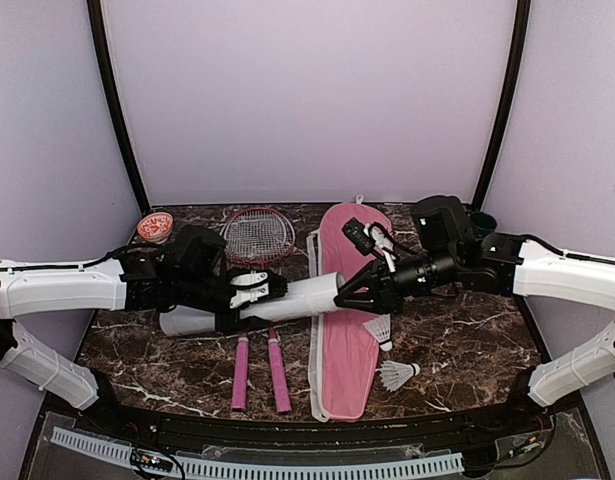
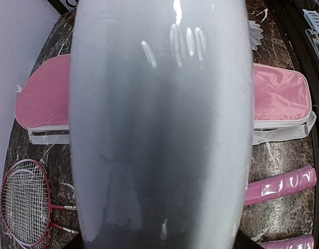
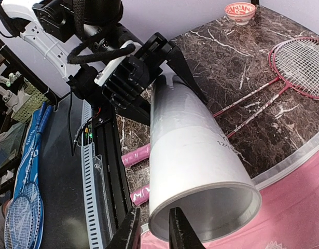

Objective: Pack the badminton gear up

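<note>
The long white cardboard tube (image 1: pixel 287 298) is held level above the table, over the two red-framed rackets (image 1: pixel 258 236) and their pink handles (image 1: pixel 240 372). My left gripper (image 1: pixel 259 292) is shut on its middle; the tube (image 2: pixel 159 124) fills the left wrist view and hides the fingers. My right gripper (image 3: pixel 154 233) is at the tube's open end (image 3: pixel 206 207), fingers slightly apart, straddling the rim, holding nothing. The pink cover (image 1: pixel 349 330) lies on the right. Two white shuttlecocks (image 1: pixel 379 328) (image 1: pixel 397 375) rest on and beside it. A third is partly hidden behind my right gripper.
A small red-patterned round bowl (image 1: pixel 155 226) sits at the back left corner. A dark green object (image 1: pixel 484 220) is at the back right. A black rail (image 1: pixel 287 440) runs along the near edge. Purple walls close off the back and sides.
</note>
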You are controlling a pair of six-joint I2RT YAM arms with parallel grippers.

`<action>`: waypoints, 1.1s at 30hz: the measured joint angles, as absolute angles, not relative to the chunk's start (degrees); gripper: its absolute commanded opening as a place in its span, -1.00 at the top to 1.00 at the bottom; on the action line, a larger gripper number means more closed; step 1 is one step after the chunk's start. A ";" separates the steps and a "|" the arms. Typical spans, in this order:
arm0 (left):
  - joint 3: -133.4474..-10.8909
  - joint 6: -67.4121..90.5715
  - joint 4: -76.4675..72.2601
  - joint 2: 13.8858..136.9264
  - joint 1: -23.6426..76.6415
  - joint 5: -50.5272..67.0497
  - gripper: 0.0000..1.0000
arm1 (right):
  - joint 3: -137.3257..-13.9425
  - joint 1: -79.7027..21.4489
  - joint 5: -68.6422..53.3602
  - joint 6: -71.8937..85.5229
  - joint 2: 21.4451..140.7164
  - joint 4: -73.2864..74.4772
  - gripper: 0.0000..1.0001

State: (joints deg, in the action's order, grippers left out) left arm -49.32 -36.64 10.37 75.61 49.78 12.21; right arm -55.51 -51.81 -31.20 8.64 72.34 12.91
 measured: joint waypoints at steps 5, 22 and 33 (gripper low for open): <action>-49.32 -36.97 10.37 75.85 49.78 11.97 -0.04 | -55.51 -51.83 -31.33 9.04 72.55 12.88 1.00; -47.13 -34.13 4.75 74.94 50.52 13.17 -0.98 | -54.04 -51.92 -32.12 11.51 75.11 9.74 1.00; -54.85 -29.63 1.98 82.89 53.91 13.43 -0.79 | -53.98 -51.92 -32.16 12.36 75.13 9.02 1.00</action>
State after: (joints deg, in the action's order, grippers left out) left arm -54.85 -29.63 1.98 82.89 53.91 13.43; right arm -53.98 -51.92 -32.16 12.36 75.13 9.02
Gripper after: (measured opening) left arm 0.963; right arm 0.006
